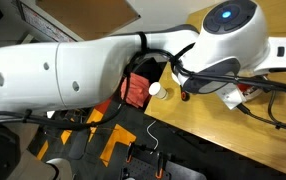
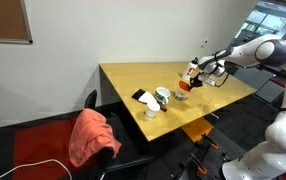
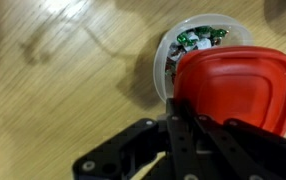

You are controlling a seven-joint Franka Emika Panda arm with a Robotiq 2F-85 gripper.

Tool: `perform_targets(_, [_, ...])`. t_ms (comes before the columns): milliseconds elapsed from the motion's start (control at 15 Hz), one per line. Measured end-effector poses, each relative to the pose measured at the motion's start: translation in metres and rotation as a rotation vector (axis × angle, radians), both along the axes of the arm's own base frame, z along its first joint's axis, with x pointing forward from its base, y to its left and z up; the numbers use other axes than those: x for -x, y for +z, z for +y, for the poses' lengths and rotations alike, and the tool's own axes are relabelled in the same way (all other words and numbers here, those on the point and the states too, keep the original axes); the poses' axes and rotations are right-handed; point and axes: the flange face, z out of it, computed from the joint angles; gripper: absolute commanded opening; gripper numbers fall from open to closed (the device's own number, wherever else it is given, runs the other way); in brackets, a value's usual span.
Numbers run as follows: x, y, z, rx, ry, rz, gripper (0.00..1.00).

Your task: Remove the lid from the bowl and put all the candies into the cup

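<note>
In the wrist view the red lid [image 3: 238,85] is tilted over a round bowl [image 3: 166,62]. Several green and silver wrapped candies [image 3: 198,38] lie inside the bowl. My gripper [image 3: 183,125] is shut on the lid's near rim. In an exterior view the gripper [image 2: 190,76] holds the lid [image 2: 183,88] just above the table, near its far end. The lid can be told apart in these views.
The wooden table [image 2: 133,78] also bears two white vessels [image 2: 161,97] [image 2: 151,110] and a flat black object [image 2: 140,96] near its front corner. A chair with a red cloth [image 2: 93,135] stands before the table. The arm [image 1: 73,65] fills most of an exterior view.
</note>
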Motion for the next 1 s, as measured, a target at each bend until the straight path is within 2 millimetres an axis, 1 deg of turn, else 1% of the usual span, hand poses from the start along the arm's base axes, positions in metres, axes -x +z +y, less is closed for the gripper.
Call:
perform_targets(200, [-0.014,0.023,0.006,0.021,0.058,-0.04,0.02])
perform_targets(400, [-0.041,0.036,0.025,0.027,0.149,-0.089,0.02])
perform_targets(533, [-0.06,0.04,0.039,0.029,0.201,-0.111,0.02])
perform_targets(733, [-0.085,0.036,0.056,0.041,0.25,-0.118,0.02])
perform_targets(867, [-0.099,0.024,0.061,0.05,0.27,-0.109,0.02])
perform_targets(1000, [-0.11,0.007,0.062,0.055,0.277,-0.092,0.02])
